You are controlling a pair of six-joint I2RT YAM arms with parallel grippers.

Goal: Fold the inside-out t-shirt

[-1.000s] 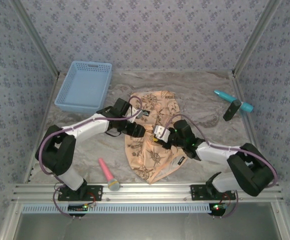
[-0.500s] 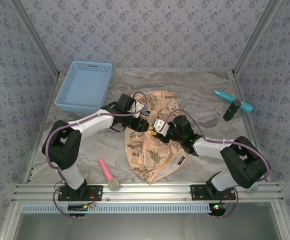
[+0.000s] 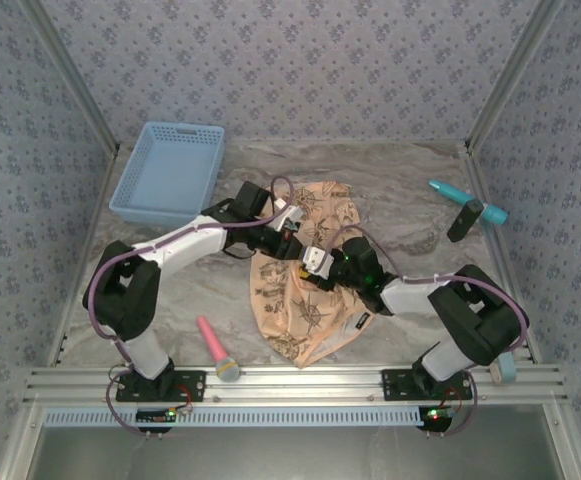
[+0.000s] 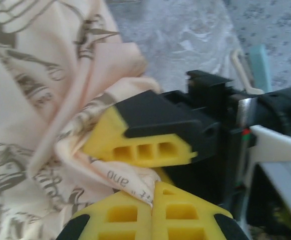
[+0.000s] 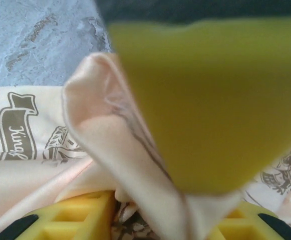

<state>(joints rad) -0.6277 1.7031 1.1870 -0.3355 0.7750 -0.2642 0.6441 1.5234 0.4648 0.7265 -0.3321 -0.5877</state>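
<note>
With the inside-out t-shirt point(image 3: 300, 310) crumpled mid-bench point(image 3: 390, 190), the left claw point(image 3: 295, 245) pinched shut on a thin fold and the right claw point(image 3: 313, 268) parted astride it, the cloth could slip or the crowded claws collide.

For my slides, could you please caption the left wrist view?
Left pincer shut on a pinch of the inside-out t-shirt, marbled table beyond.
</note>
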